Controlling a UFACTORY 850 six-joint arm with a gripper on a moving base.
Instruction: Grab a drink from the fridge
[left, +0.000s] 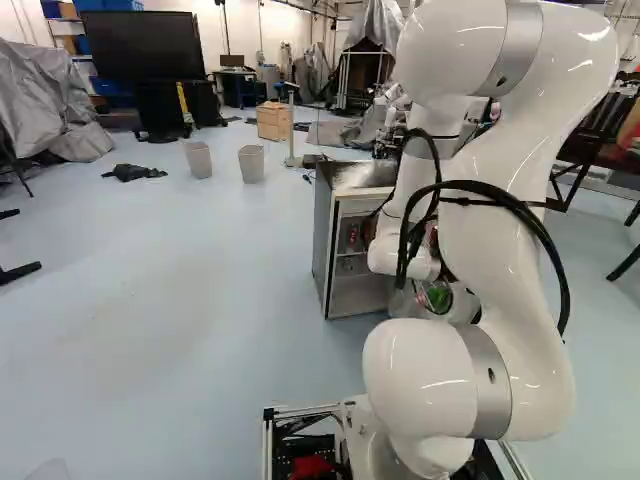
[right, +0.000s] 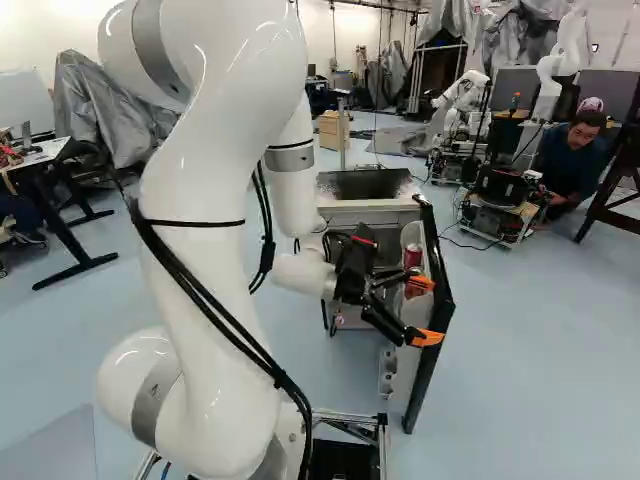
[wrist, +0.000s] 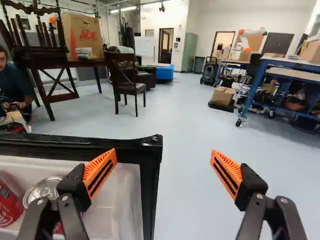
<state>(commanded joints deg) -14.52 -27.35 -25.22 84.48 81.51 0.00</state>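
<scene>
1. Orange pads (wrist: 100, 172) face each other on the black gripper (right: 424, 311), its two fingers spread wide with nothing pinched.
2. The fridge (left: 325, 235) stands ahead of the white arm (right: 215, 210), its door (right: 436, 285) swung open at its right side in the right base view.
3. The drinks are in the pale shelf (wrist: 112, 205) on the door's inner face: a red can (wrist: 7, 202) and, just beside it, a can with a silver lid (wrist: 46, 189), the nearer of the two to the gripper.
4. In the wrist view one finger reaches over that shelf and the other is out over the floor (wrist: 187, 200), the door's black corner lying between them.
5. Two grey bins (left: 198, 160) (left: 252, 163) stand beyond the fridge in the left base view.
6. Another robot (right: 465, 95) is farther back in the right base view.
</scene>
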